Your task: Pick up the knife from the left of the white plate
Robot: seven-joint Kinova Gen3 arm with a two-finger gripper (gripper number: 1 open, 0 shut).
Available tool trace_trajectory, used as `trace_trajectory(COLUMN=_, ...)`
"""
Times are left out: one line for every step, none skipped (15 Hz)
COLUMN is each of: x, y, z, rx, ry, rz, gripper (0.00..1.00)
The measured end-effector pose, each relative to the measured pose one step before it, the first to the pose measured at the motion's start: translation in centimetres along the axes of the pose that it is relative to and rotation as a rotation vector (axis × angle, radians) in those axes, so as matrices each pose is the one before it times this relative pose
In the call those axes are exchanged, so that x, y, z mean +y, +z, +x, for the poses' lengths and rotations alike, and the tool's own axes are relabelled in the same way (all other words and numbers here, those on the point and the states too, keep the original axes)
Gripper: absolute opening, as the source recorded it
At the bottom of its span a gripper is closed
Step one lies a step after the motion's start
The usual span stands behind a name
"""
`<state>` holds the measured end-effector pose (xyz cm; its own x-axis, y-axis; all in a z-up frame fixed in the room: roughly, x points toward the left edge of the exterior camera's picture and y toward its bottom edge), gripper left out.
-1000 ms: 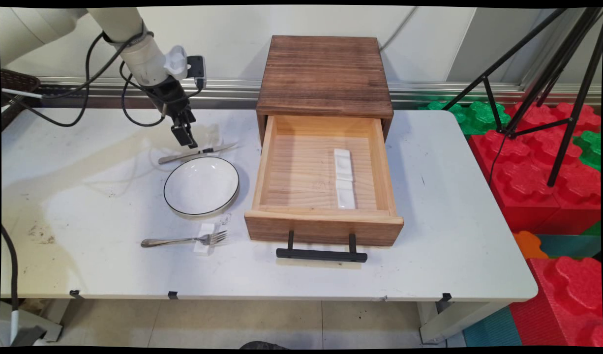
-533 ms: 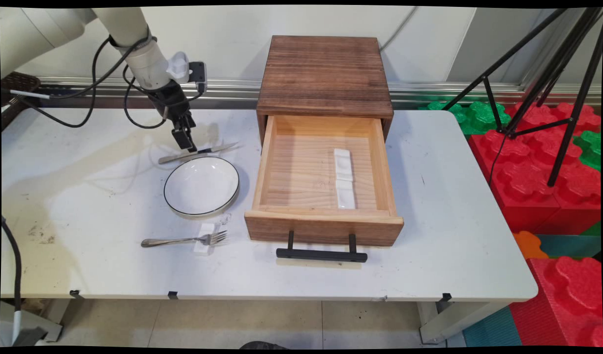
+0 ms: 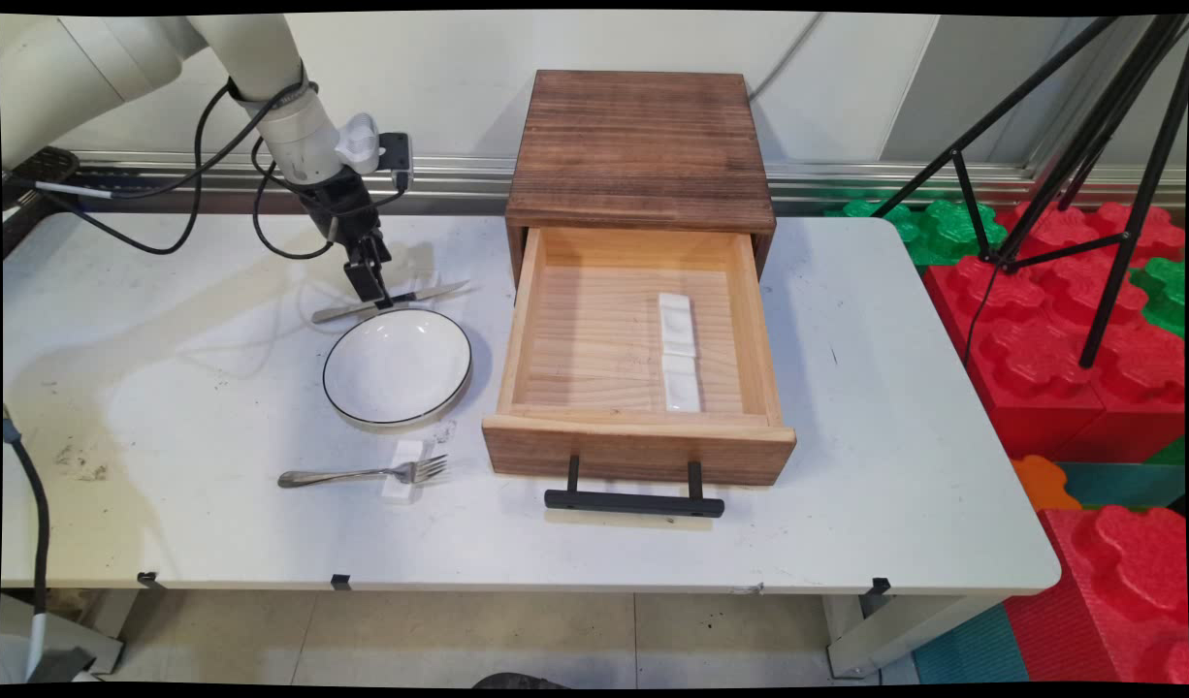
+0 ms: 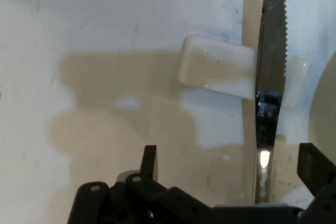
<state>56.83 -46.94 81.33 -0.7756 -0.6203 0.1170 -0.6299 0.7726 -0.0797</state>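
Gripper: black two-finger gripper hung low over the table's far left part, directly above the knife; its fingers stood spread wide apart, one on each side of the knife in the hand view, holding nothing.
Knife: a serrated metal knife lay flat on the white table, just behind the bowl, its blade pointing toward the drawer unit. In the hand view the blade crossed over a small white rest, and the handle end ran down between the spread fingers.
Contact: whether the fingertips touched the knife or the table could not be told.
Bowl: a white bowl with a dark rim sat just in front of the knife, left of the drawer.
Fork: a metal fork lay near the table's front, its tines resting on a small white block.
Drawer: a wooden drawer stood pulled out of a dark wooden cabinet, with a black handle at its front.
Drawer contents: two white oblong rests lay end to end inside, toward the right side.
Surroundings: black tripod legs and red and green foam blocks stood off the table's right end.
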Motion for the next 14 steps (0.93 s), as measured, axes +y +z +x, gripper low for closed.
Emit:
trace_trajectory(x=-0.073, y=0.159, z=-0.012, rx=-0.00004, ry=-0.00057, rz=-0.004, gripper=1.0)
trace_trajectory(x=-0.046, y=0.098, z=-0.021, rx=-0.00014, ry=-0.00055, rz=-0.00223, gripper=1.0)
trace_trajectory(x=-0.052, y=0.143, z=-0.017, rx=0.0, ry=0.0001, rz=-0.00391, gripper=1.0)
trace_trajectory(x=-0.025, y=0.089, z=-0.02, rx=0.00014, ry=-0.00006, rz=-0.00278, gripper=1.0)
trace_trajectory(x=-0.045, y=0.125, z=-0.018, rx=0.00007, ry=-0.00023, rz=-0.00324, gripper=1.0)
trace_trajectory(x=-0.035, y=0.082, z=0.01, rx=0.00022, ry=0.00012, rz=-0.00194, gripper=1.0)
trace_trajectory(x=-0.044, y=0.104, z=-0.006, rx=0.00058, ry=-0.00082, rz=-0.00225, gripper=1.0)
trace_trajectory(x=-0.026, y=0.058, z=-0.006, rx=0.00041, ry=-0.00085, rz=-0.00127, gripper=1.0)
trace_trajectory(x=-0.031, y=0.083, z=-0.006, rx=0.00047, ry=-0.00076, rz=-0.00187, gripper=1.0)
trace_trajectory(x=-0.018, y=0.057, z=0.0, rx=0.00036, ry=-0.00041, rz=-0.00143, gripper=1.0)
trace_trajectory(x=-0.024, y=0.066, z=-0.007, rx=0.00033, ry=-0.00034, rz=-0.00147, gripper=1.0)
trace_trajectory(x=-0.017, y=0.047, z=-0.013, rx=0.0002, ry=-0.00028, rz=-0.00077, gripper=0.0)
trace_trajectory(x=-0.033, y=0.058, z=-0.041, rx=0.0005, ry=-0.00089, rz=-0.00113, gripper=0.0)
trace_trajectory(x=-0.019, y=0.032, z=-0.004, rx=0.00019, ry=-0.00006, rz=-0.00054, gripper=0.0)
